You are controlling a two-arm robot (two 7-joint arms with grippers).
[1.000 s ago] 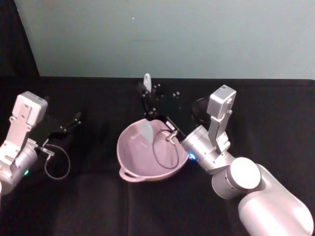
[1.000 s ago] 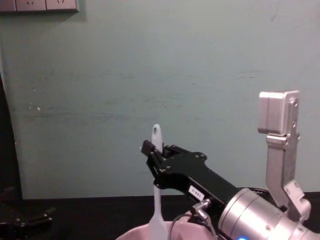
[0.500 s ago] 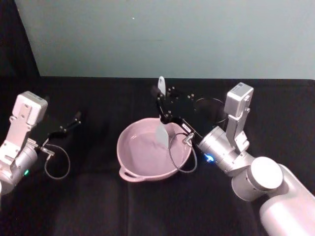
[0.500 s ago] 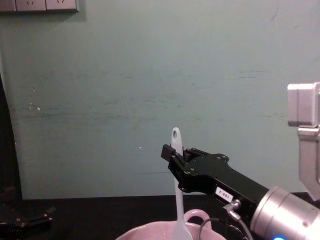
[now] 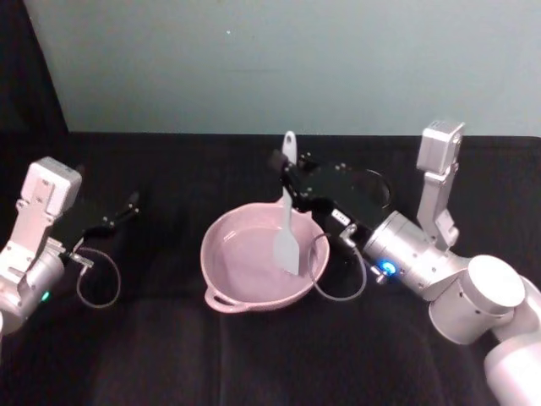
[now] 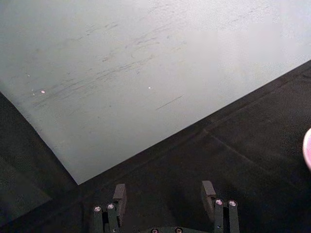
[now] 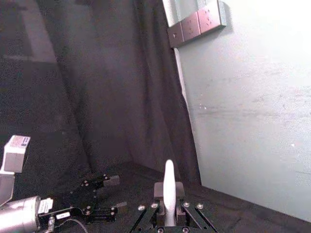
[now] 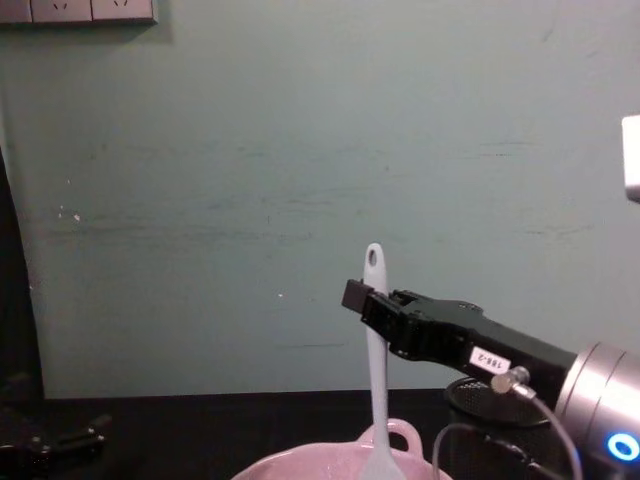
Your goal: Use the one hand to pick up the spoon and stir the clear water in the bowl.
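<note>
My right gripper (image 5: 284,166) is shut on the upper handle of the white spoon (image 5: 287,213) and holds it upright. The flat blade dips into the pale pink bowl (image 5: 221,298), toward its right side. From the chest view the spoon (image 8: 376,390) stands straight up out of the bowl (image 8: 320,463), with the gripper (image 8: 362,298) coming in from the right just below the handle's hole. In the right wrist view the handle (image 7: 168,174) rises between the black fingers. The left gripper (image 5: 125,208) rests open at the far left of the table, away from the bowl; its fingers (image 6: 119,193) stand apart.
A black wire-mesh cup (image 8: 487,412) stands behind the bowl on the right, under the right arm. A grey cable (image 5: 340,283) loops from the right wrist beside the bowl's right rim. A black cloth covers the table (image 5: 169,355), and a green wall stands behind it.
The right gripper has carried the spoon to the right across the bowl, from just left of the centre to the right side. The left arm has not moved.
</note>
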